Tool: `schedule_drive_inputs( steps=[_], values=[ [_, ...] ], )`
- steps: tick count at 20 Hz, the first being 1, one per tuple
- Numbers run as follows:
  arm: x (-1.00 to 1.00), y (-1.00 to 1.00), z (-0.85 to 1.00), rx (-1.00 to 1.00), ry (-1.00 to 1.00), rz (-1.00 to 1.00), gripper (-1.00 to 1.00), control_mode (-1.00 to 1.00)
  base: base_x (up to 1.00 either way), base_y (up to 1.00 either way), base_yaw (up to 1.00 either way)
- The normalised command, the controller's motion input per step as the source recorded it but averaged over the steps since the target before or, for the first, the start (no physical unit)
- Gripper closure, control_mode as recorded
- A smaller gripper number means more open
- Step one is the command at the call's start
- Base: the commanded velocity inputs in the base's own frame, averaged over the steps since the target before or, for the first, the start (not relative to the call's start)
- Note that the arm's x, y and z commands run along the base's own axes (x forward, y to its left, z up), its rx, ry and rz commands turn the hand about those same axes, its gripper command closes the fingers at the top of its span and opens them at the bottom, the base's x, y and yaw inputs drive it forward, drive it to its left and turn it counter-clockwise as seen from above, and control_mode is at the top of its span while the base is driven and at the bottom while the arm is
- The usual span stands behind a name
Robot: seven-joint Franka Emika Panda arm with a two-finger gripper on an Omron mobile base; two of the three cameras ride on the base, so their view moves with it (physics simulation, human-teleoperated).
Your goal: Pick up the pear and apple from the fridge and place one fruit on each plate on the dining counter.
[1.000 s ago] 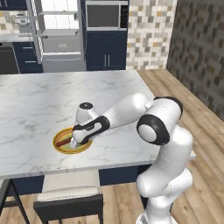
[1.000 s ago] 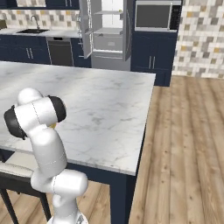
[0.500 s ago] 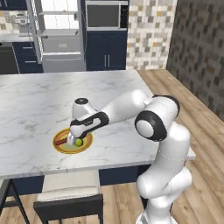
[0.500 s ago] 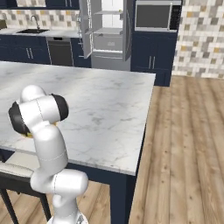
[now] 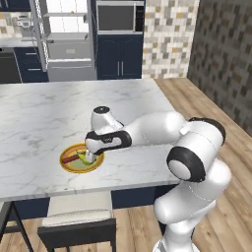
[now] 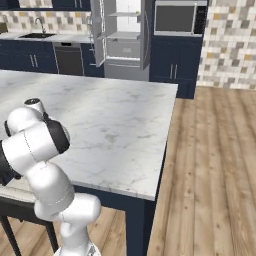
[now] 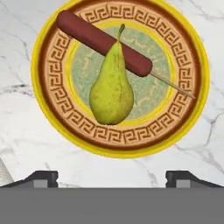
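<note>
On the dining counter [image 5: 44, 118], the pear [image 7: 111, 85] lay on the plate [image 7: 43, 70], across a red sausage-like stick [image 7: 87, 35]; the gripper [image 7: 111, 178] hung above, fingers spread, holding nothing.

No legible text, label, brand, number or sign on any surface; the plate [image 7: 188, 118] carries a Greek-key band around its rim, ornament only, no lettering; the microwave [image 5: 119, 17] front shows a dark door, any panel markings too small to read; the fridge [image 6: 125, 35] shelves and doors bear no readable label; the dining counter [image 5: 44, 113] top shows grey veining only; the tiled wall [image 5: 168, 37] is a plain mosaic of squares, no characters.
</note>
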Motion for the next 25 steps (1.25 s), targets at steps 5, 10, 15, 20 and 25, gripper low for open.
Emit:
schedule_drive_inputs(
  steps=[5, 10, 15, 20, 25],
  values=[
    [-0.72, -1.0, 0.03, 0.0, 0.0, -0.31, -1.0, -1.0, 0.0, 0.0, 0.0],
    [-0.43, -1.0, 0.3, 0.0, -0.02, -0.33, -1.0, -1.0, 0.0, 0.0, 0.0],
    [-0.48, -1.0, 0.52, 0.0, -0.03, -0.31, -1.0, -1.0, 0.0, 0.0, 0.0],
    [-0.61, -1.0, 0.64, 0.0, -0.08, -0.29, -1.0, -1.0, 0.0, 0.0, 0.0],
    [-0.69, -1.0, 0.46, -0.01, -0.09, -0.28, -1.0, -1.0, 0.0, 0.0, 0.0]
  ],
)
